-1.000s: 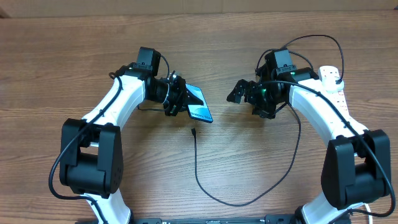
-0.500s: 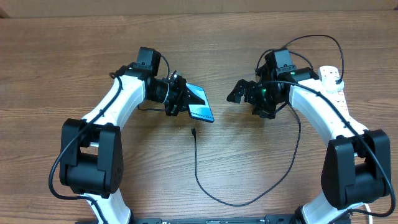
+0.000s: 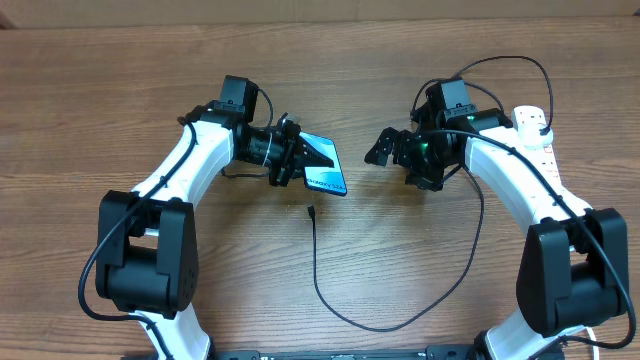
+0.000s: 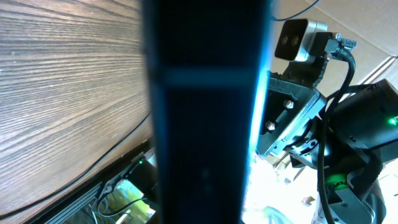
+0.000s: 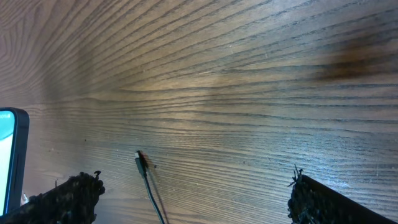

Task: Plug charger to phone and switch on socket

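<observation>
Wood-grain tabletop [image 3: 100, 80] spreads under both arms. The left gripper [image 3: 300, 160] has its jaws closed on one long side of the phone [image 3: 324, 172], which is tilted with its lower end pointing toward the arm bases. I cannot tell whether the phone's lower corner touches the wood. Seen from the left wrist, the phone's dark edge fills the middle of the view as an upright band with a teal glow down one side, and it blocks most of what lies beyond the jaws.

Just past the phone's lower end, and apart from it, the small connector tip [image 3: 311, 211] of the charger [image 3: 316, 260] lies on the table. The thin black cable runs back toward the arm bases, loops, and climbs up past the right arm.

The right gripper hangs across from the phone, its jaws spread wide with nothing between them. In its own camera the two fingers [image 5: 71, 193] frame the wood. The connector tip lies between them, nearer the finger on the phone's side, and the phone's teal face peeks in beyond that finger.

Behind the right gripper, the socket [image 3: 538, 135] is a white strip, largely covered by the right forearm.

Both arms are bent at the elbow, forearms angled inward so the wrists face each other.
</observation>
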`<state>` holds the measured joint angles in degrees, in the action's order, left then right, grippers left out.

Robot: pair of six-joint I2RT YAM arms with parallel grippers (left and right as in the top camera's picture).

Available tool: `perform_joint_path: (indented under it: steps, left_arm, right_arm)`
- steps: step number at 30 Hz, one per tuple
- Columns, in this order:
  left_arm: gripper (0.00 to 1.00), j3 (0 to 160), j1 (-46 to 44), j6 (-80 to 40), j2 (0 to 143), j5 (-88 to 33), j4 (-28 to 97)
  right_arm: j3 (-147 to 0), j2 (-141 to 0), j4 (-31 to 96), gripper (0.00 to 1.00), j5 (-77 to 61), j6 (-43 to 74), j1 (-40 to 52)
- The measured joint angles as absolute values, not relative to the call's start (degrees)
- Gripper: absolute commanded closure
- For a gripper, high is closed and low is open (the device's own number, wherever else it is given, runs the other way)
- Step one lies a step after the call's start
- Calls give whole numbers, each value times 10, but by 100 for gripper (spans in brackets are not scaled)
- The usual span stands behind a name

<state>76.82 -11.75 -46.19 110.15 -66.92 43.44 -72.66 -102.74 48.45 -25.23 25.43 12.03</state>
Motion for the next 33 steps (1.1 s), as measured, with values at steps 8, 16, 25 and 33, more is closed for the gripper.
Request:
perform_joint_path:
  steps: [8, 16, 25, 33]
  left_arm:
    - [96, 768, -117, -460, 1101, -675, 434]
    - [96, 768, -117, -448, 1101, -678, 434]
    - [96, 768, -117, -440, 1101, -696, 439]
    - [96, 768, -118, -433, 1101, -712, 439]
  right_arm:
    - [-727, -1027, 484, 0, -253, 255, 120]
    - [-727, -1027, 484, 0, -253, 254, 121]
    - [-727, -1027, 484, 0, -253, 255, 120]
    - [-727, -1027, 484, 0, -253, 255, 121]
